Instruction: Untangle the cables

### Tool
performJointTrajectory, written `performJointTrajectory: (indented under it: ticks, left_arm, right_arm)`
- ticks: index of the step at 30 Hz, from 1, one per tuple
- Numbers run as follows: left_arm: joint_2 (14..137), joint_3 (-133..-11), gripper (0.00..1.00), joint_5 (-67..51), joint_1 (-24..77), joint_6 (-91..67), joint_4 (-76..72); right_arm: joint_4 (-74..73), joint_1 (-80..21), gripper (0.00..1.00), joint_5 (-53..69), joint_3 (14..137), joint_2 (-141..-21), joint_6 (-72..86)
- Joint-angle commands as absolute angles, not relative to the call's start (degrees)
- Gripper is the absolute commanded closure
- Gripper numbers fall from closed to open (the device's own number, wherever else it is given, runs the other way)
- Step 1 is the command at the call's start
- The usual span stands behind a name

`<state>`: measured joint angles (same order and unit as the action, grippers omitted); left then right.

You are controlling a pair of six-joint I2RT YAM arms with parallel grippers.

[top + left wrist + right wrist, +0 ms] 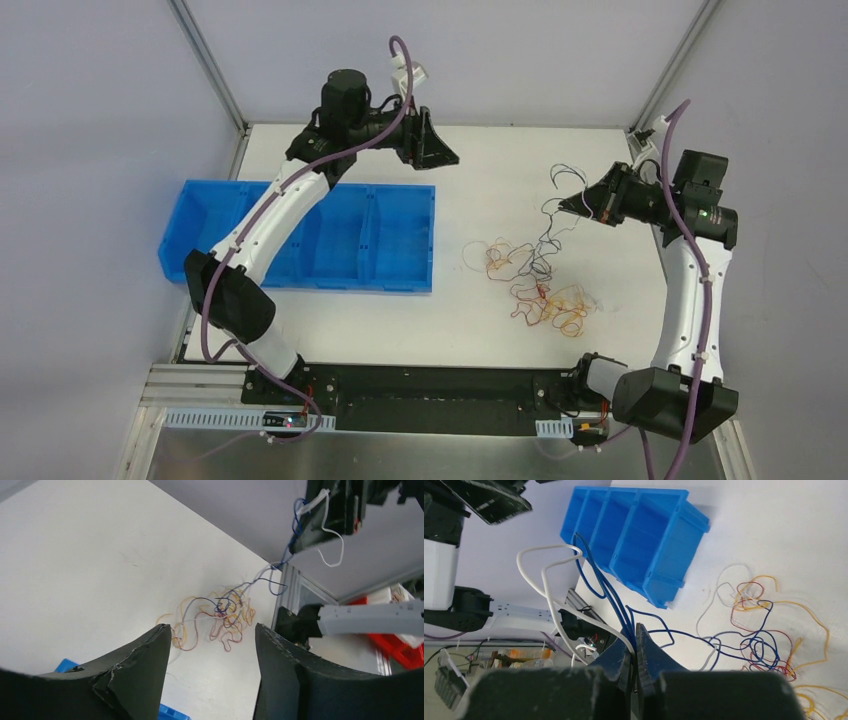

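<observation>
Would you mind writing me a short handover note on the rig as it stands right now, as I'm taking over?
Left tool: open, holding nothing, raised over the far side of the table.
Right tool: shut on blue and white cables, lifted above the table.
Tangle: red, orange and yellow loops lie knotted on the table; the held strands run down into it.
Done: nothing fully separated. Left: work each cable free.

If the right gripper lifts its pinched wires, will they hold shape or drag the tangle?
Probably floppy: the blue and white wires in the right gripper sag in loose loops. Likely snag-prone: blue strands run into the red and orange tangle, which may drag along.
</observation>
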<state>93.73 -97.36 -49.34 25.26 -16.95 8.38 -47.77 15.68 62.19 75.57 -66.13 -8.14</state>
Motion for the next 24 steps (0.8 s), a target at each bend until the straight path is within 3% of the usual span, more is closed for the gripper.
performJointTrajectory:
  ticks: [1,7,10,24]
  left_arm:
    - [92.51,-98.04,0.35,-54.57,30.98,-12.67,8.25]
    - [94.32,-98.17,0.38,-49.83,39.61,-8.85,6.13]
    - [96.19,-99.45,0.47,-46.77,42.68,-9.05,5.23]
    - [100.15,-102.98,0.60,-38.20,46.44,-8.29,5.12]
  right_arm:
    - [-44.97,13.18,1.00,68.62,79.11,-65.43,-5.01]
    - [-36.88,7.45,1.00,65.52,76.63,-63.16,3.83]
    - [-34.80,5.33,1.00,64.98,76.17,-62.93,6.55]
    - [-33.31,1.95,1.00,64.79,73.87,-61.16,9.66]
